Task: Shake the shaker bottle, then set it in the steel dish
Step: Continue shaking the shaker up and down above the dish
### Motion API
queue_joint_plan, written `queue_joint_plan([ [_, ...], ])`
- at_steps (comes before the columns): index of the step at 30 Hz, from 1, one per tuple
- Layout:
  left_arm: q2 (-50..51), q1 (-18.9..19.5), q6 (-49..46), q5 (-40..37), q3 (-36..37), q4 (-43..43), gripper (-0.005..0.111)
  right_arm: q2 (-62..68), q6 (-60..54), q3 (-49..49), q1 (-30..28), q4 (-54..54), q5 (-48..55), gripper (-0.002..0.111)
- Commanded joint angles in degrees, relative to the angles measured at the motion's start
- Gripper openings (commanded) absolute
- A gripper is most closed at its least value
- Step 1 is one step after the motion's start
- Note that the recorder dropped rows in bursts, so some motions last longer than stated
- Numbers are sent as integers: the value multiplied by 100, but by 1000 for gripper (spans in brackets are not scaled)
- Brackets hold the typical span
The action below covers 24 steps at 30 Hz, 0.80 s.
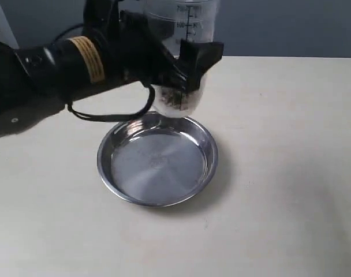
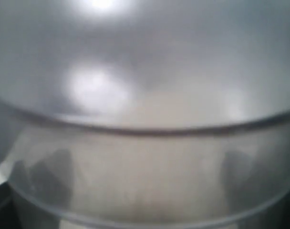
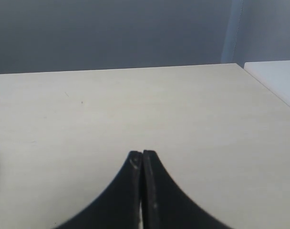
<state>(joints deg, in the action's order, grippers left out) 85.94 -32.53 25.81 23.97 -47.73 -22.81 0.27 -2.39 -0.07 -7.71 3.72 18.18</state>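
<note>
One shaker bottle (image 1: 187,26), gripped round its body by left gripper (image 1: 188,68), hangs over far rim of one steel dish (image 1: 158,167) on table (image 1: 279,144). Right gripper (image 3: 142,160) fully closed, empty.

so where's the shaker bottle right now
In the exterior view the shaker bottle is top centre, gripped by the left tool above the far rim of the steel dish.
</note>
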Motion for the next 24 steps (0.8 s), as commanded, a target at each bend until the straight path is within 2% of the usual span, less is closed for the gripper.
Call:
queue_joint_plan([
  [1,225,-14,157,-273,147,93,0,-27,-11,7,-20,5,-72,-1],
  [3,-414,-1,-191,169,-168,-38,0,-27,-11,7,-20,5,-72,-1],
  [5,-582,8,-492,20,-294,166,0,-27,-11,7,-20,5,-72,-1],
  [7,-200,-35,-481,-504,-39,404,0,-27,-11,7,-20,5,-72,-1],
  [10,703,-35,-286,-534,386,493,0,-27,-11,7,-20,5,-72,-1],
  [15,-232,-1,-323,315,7,317,0,-27,-11,7,-20,5,-72,-1],
  [17,-210,-18,-326,95,39,370,0,-27,-11,7,-20,5,-72,-1],
  [21,613,-68,-82,-158,405,406,0,-27,-11,7,-20,5,-72,-1],
  [24,-78,-68,8,462,188,363,0,-27,-11,7,-20,5,-72,-1],
])
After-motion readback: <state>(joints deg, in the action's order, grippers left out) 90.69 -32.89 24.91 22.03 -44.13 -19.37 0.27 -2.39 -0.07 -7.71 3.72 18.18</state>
